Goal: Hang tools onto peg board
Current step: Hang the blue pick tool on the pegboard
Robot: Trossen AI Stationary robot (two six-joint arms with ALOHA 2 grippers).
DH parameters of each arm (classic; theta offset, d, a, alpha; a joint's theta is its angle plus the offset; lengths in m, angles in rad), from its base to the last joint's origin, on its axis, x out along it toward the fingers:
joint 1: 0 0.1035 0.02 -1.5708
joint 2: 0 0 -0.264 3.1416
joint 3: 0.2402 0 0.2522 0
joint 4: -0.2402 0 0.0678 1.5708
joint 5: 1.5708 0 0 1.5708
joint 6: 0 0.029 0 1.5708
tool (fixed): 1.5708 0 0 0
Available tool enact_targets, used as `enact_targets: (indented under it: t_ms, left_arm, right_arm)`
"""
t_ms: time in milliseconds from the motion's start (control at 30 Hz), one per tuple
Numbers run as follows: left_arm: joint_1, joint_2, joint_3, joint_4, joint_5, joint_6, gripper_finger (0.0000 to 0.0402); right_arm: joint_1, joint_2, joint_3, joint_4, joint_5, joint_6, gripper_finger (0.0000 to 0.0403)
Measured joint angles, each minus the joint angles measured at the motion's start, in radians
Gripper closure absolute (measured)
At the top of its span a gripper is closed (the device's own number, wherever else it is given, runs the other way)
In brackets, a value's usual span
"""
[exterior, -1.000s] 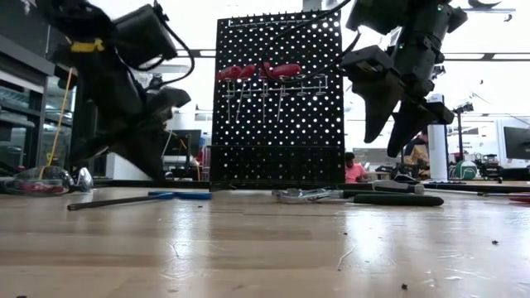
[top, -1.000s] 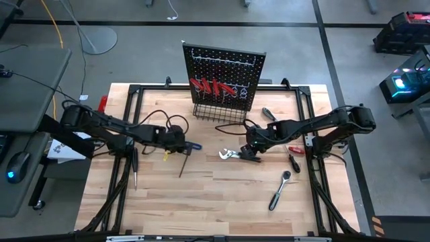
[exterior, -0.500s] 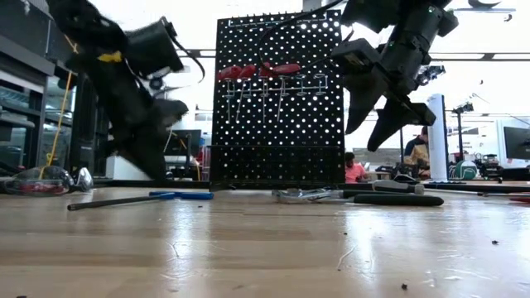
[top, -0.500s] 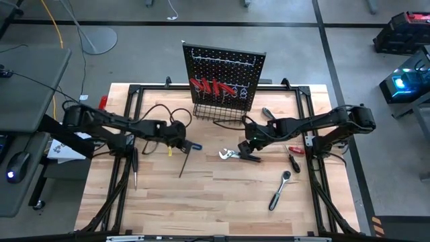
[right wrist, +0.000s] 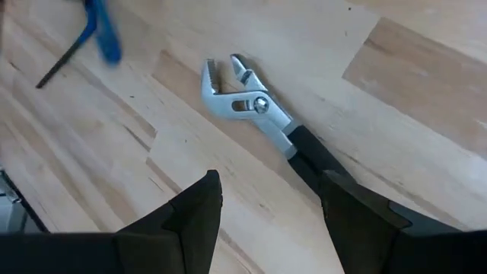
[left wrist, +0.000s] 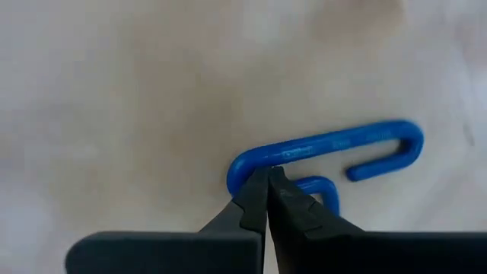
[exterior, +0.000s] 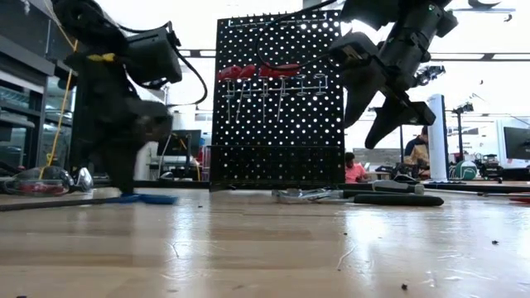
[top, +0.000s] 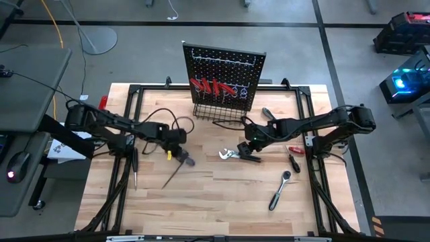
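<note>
Since the earlier pictures, the blue-handled T-key with its long dark steel shaft [top: 176, 168] has swung on the table: its shaft now lies more diagonally, and the left gripper [top: 181, 153] has come down onto the handle. In the left wrist view its fingers [left wrist: 266, 205] are pressed together at the bend of the blue loop handle [left wrist: 327, 148]; whether they really pinch the plastic I cannot tell.

Over on the other side, the right gripper [top: 252, 150] has hardly moved. It hovers over the silver pliers with black handles [right wrist: 259, 114], with its fingers partly open and holding nothing.

I judge the T-key to be light and stiff, but unbalanced, because the long shaft acts as a lever and turns easily around a small pinch. The smooth rounded plastic may slip, so a hold across the thick part of the handle, near the shaft, seems safer. The pliers look heavier, with hard polished jaws; the rubbery black handles should give better friction.

At the far side of the pale wooden table [top: 215, 202] stands the black perforated metal peg board [top: 225, 70], which already carries red-handled screwdrivers [top: 211, 86] on its hooks. A chrome ratchet [top: 279, 189] lies near the front right, well apart from the board.
</note>
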Motion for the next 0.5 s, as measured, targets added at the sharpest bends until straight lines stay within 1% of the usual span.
enact_targets:
  t_ms: [67, 100, 133, 300, 433, 500]
  left_arm:
    - [-0.023, -0.013, -0.006, -0.014, 0.103, -0.022, 0.0401]
    - [-0.031, -0.020, -0.007, -0.016, 0.127, -0.025, 0.0401]
    - [-0.034, -0.027, -0.004, -0.010, 0.128, -0.025, 0.0401]
    - [-0.034, -0.025, 0.000, 0.046, 0.089, -0.025, 0.0401]
    - [-0.029, 0.003, 0.002, 0.127, -0.002, -0.030, 0.0401]
    - [-0.020, 0.024, 0.002, 0.203, -0.039, -0.062, 0.0401]
  right_arm:
    - [0.000, 0.000, 0.000, 0.016, -0.024, -0.003, 0.0194]
    - [0.000, 0.000, 0.000, 0.040, -0.033, -0.008, 0.0194]
    - [0.001, 0.000, 0.000, 0.081, -0.045, -0.023, 0.0194]
    - [0.028, 0.009, 0.000, 0.330, -0.130, -0.124, 0.0194]
    - [0.057, 0.015, 0.000, 0.465, -0.118, -0.137, 0.0194]
    - [0.071, 0.022, 0.000, 0.501, -0.099, -0.137, 0.0195]
